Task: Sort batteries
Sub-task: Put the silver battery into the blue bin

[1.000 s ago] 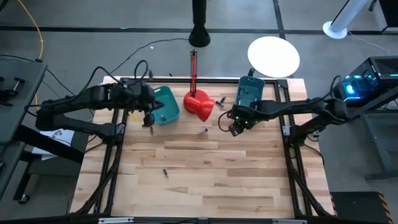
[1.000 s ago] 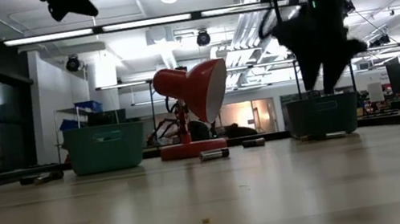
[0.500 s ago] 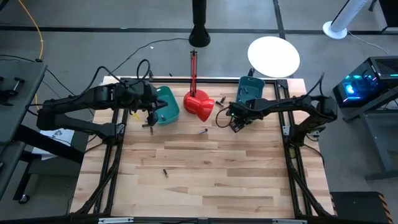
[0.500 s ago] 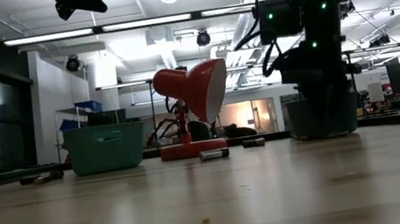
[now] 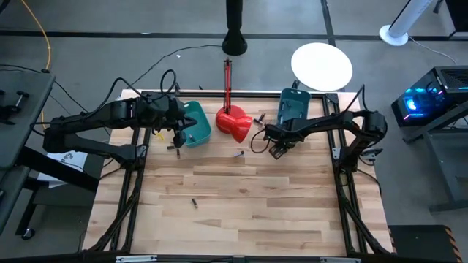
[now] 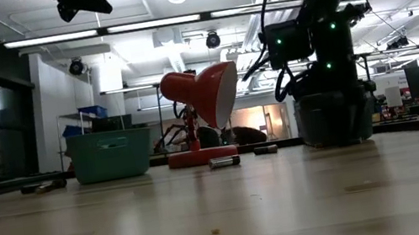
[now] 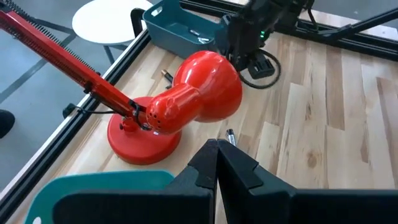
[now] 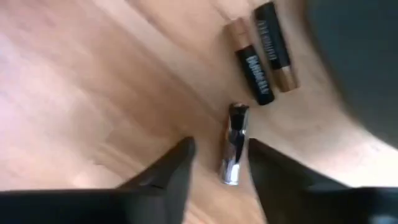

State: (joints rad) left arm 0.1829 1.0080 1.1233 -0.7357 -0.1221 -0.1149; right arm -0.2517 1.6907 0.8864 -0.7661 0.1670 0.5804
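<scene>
Batteries lie scattered on the wooden table: a silver one [image 8: 235,146] between my right gripper's fingers, two black-and-copper ones [image 8: 255,71] just beyond it, one [image 5: 239,154] near the red lamp [image 5: 234,124] and one [image 5: 194,202] toward the near left. My right gripper [image 8: 221,165] points down at the table beside the right teal bin [image 5: 294,107], open, one finger on either side of the silver battery. My left gripper [image 7: 216,158] hangs shut above the table by the left teal bin [image 5: 196,126]. My right gripper comes from above, pointing down, with its fingers [image 8: 180,165] standing along either long side of the silver battery's near end [image 8: 230,171]. Whether a finger touches it I cannot tell. The battery lies flat on the table.
The red lamp stands at the far middle, its head tipped down between the two bins. Black frame rails [image 5: 135,175] run along the table's sides. A cable [image 5: 257,139] loops above the wood near my right gripper. A white round disc [image 5: 322,66] stands beyond the far edge.
My right gripper has come down from well above the table to the tabletop in front of the right teal bin, turning about its wrist as it sank. My left gripper has kept still.
</scene>
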